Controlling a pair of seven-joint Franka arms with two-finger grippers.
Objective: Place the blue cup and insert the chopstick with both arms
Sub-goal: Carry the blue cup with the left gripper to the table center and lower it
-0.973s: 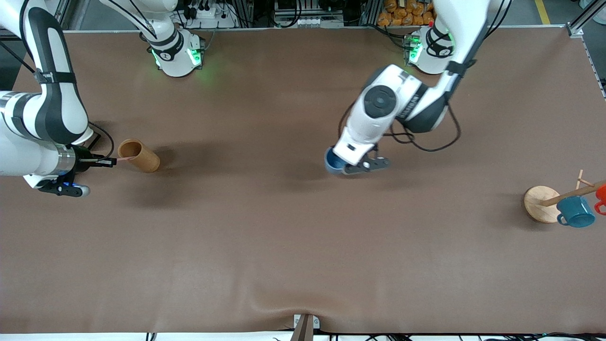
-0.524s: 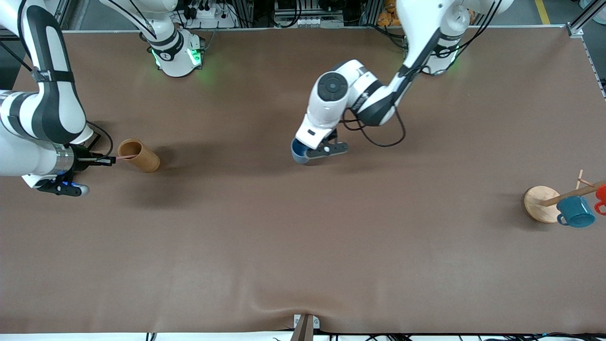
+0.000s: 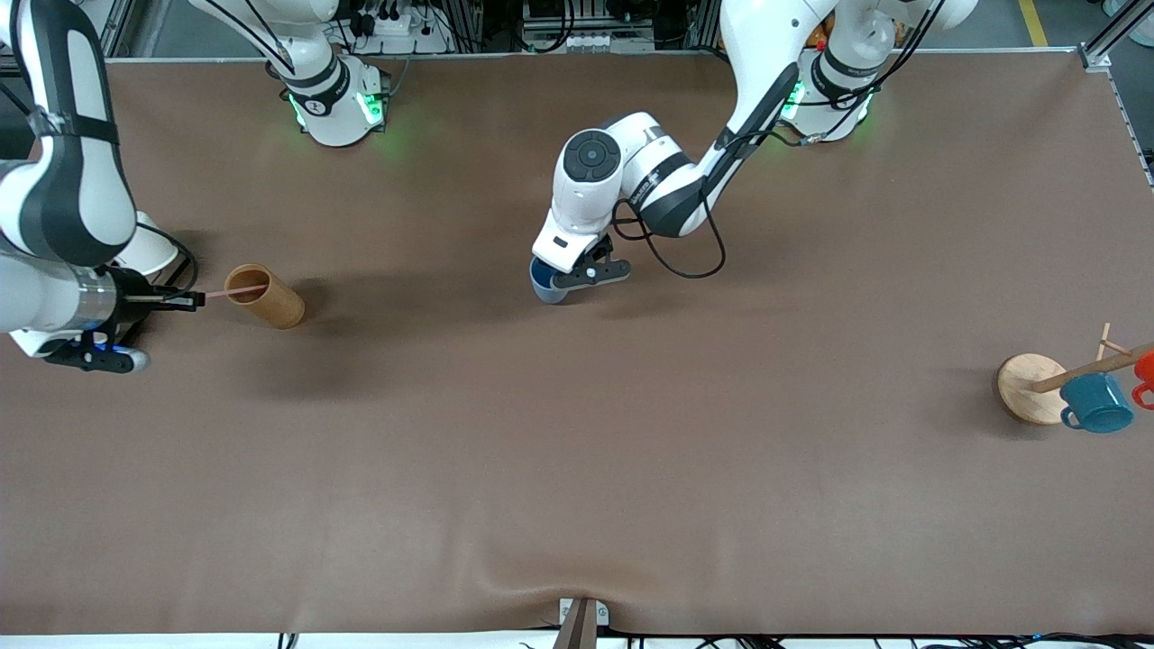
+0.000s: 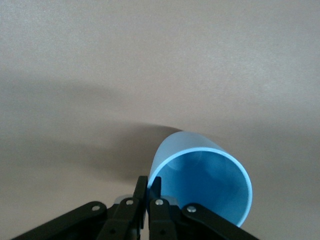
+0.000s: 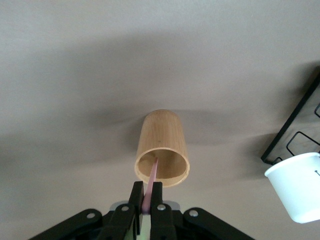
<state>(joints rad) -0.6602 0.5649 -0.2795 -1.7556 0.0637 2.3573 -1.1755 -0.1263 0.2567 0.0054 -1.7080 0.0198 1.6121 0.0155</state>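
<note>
My left gripper (image 3: 566, 276) is shut on the rim of the blue cup (image 3: 544, 283) and holds it over the middle of the table. In the left wrist view the fingers (image 4: 141, 186) pinch the wall of the cup (image 4: 202, 172), one inside and one outside, at the gripper (image 4: 148, 189). My right gripper (image 3: 191, 299) is shut on the pink chopstick (image 3: 230, 292), whose tip lies over the mouth of the brown holder (image 3: 266, 296). The right wrist view shows the gripper (image 5: 147, 194), the chopstick (image 5: 152, 177) and the holder (image 5: 162, 145).
A wooden mug rack (image 3: 1030, 388) stands at the left arm's end of the table with a teal mug (image 3: 1095, 403) and a red mug (image 3: 1145, 374) on its pegs. A white cup (image 5: 297, 186) and a black wire frame (image 5: 292, 127) show beside the holder.
My left arm has carried the blue cup toward the right arm's end of the table. My right gripper has drawn back from the holder, so more of the chopstick shows.
</note>
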